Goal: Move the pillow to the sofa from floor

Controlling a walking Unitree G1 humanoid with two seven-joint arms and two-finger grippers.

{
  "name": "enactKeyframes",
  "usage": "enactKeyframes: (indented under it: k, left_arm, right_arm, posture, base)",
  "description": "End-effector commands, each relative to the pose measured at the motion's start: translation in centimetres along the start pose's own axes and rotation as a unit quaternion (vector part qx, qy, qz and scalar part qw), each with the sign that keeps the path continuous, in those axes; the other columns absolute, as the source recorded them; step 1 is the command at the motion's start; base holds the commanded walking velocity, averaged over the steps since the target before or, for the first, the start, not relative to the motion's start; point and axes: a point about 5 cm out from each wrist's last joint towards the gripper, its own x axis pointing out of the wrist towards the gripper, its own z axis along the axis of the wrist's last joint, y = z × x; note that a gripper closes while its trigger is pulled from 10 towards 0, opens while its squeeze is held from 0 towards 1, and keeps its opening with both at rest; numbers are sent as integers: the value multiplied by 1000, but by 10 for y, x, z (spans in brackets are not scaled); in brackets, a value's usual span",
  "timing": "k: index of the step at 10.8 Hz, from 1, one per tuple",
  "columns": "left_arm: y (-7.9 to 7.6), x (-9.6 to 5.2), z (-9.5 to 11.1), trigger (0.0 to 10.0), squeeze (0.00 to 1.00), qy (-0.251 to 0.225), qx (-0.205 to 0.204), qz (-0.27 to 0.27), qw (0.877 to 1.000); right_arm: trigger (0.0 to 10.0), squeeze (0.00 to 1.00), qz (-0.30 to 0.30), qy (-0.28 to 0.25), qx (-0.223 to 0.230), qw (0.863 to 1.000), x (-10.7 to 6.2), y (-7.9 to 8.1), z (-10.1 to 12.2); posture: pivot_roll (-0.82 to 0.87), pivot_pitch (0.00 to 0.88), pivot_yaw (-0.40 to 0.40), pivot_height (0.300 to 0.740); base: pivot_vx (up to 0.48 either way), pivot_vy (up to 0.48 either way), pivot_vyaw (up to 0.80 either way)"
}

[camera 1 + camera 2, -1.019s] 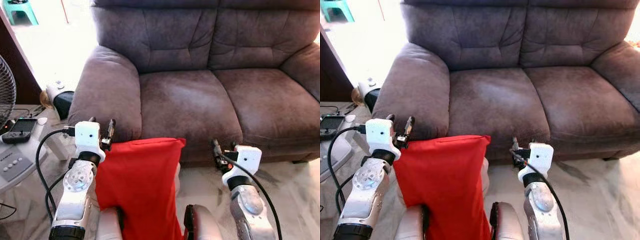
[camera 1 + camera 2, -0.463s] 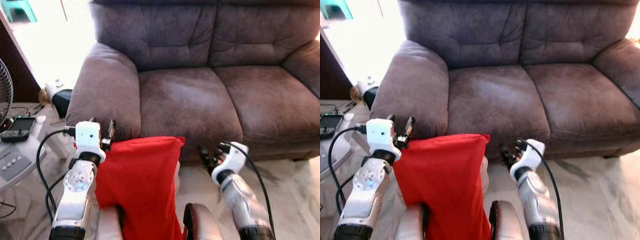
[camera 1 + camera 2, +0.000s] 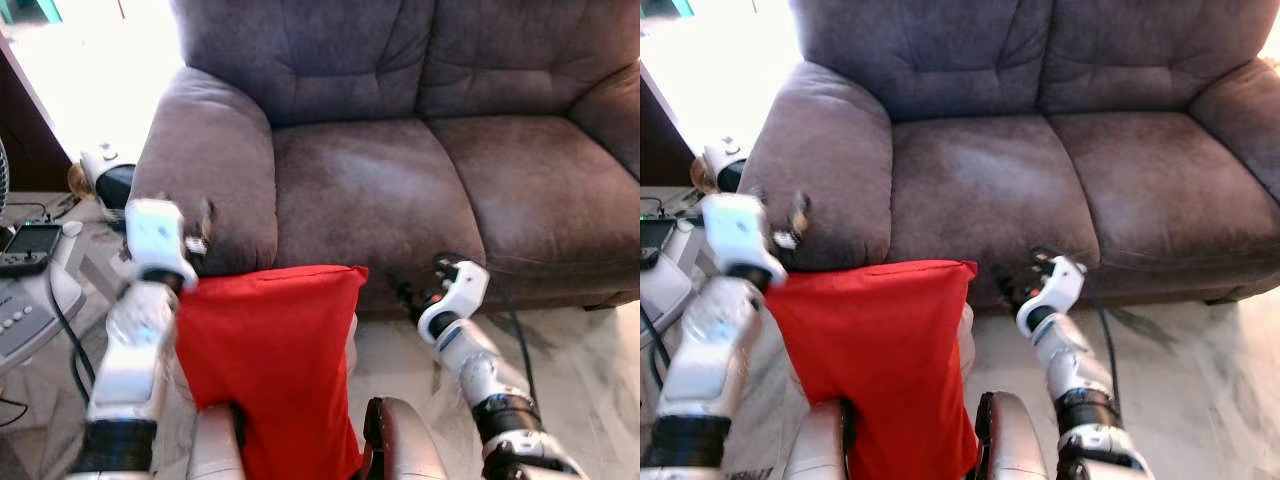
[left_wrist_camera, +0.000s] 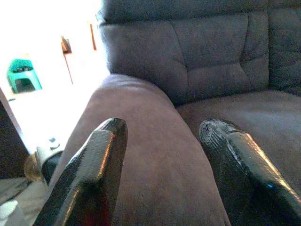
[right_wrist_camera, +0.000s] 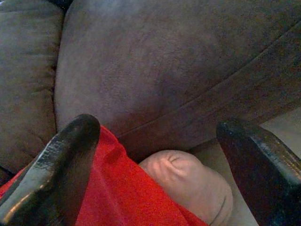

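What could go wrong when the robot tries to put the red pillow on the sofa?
Both the left gripper and the right gripper are open and neither grips the red fabric pillow, so it may slump. The brown suede sofa has a bulky armrest the left arm might bump.

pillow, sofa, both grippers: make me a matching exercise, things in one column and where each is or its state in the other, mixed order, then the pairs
Things:
1. pillow
2. sofa
3. left gripper
4. right gripper
5. fan base

Place or state:
A. open, pointing at the pillow's right edge
B. red, standing upright in front of the sofa's left seat
C. open, raised by the sofa's left armrest
D. grey-brown, two seats
E. on the floor left of the sofa

Pairs: 1-B, 2-D, 3-C, 4-A, 5-E
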Motion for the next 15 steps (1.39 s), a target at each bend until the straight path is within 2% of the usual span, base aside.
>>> enactKeyframes:
  k: [1, 3, 5, 6, 9, 10, 12, 15]
  left_arm:
    - [0, 0, 3, 10000, 0, 0, -2, -3, 1000]
    - [-1, -2, 13, 10000, 0, -13, 1, 1, 1000]
    - [2, 0, 28, 10000, 0, -31, -14, 7, 999]
    - [4, 1, 36, 10000, 0, -45, -22, -8, 999]
    - [34, -16, 27, 10000, 0, -8, 60, -19, 998]
    - [52, -20, 30, 10000, 0, -2, 87, -1, 996]
    - [54, -26, 33, 10000, 0, 1, 86, 6, 996]
    - [51, -26, 48, 10000, 0, -23, 67, 21, 997]
  right_arm:
    - [10000, 0, 12, 5, 8, 1000, 4, 3, -1]
    - [10000, 0, 50, 8, 42, 998, 9, 13, 2]
    - [10000, 0, 66, 10, 42, 997, 14, 19, 6]
    - [10000, 0, 76, 8, 41, 996, 17, 24, 9]
    - [10000, 0, 96, 7, 39, 995, 22, 34, 12]
    - [10000, 0, 102, 5, 44, 994, 22, 35, 13]
    - [10000, 0, 114, 5, 49, 992, 23, 39, 10]
    - [10000, 0, 158, -17, 65, 985, 27, 58, 20]
  posture:
    - [137, 158, -74, 592]
    - [155, 186, -89, 592]
    - [168, 210, -97, 592]
    - [178, 243, -104, 592]
    - [188, 310, -113, 592]
    - [196, 327, -116, 592]
    - [200, 349, -124, 592]
    - [215, 380, -137, 592]
  base:
    - [0, 0, 0]
    - [0, 0, 0]
    - [0, 0, 0]
    - [0, 0, 0]
    - [0, 0, 0]
    - [0, 0, 0]
    - [0, 0, 0]
    - [0, 0, 0]
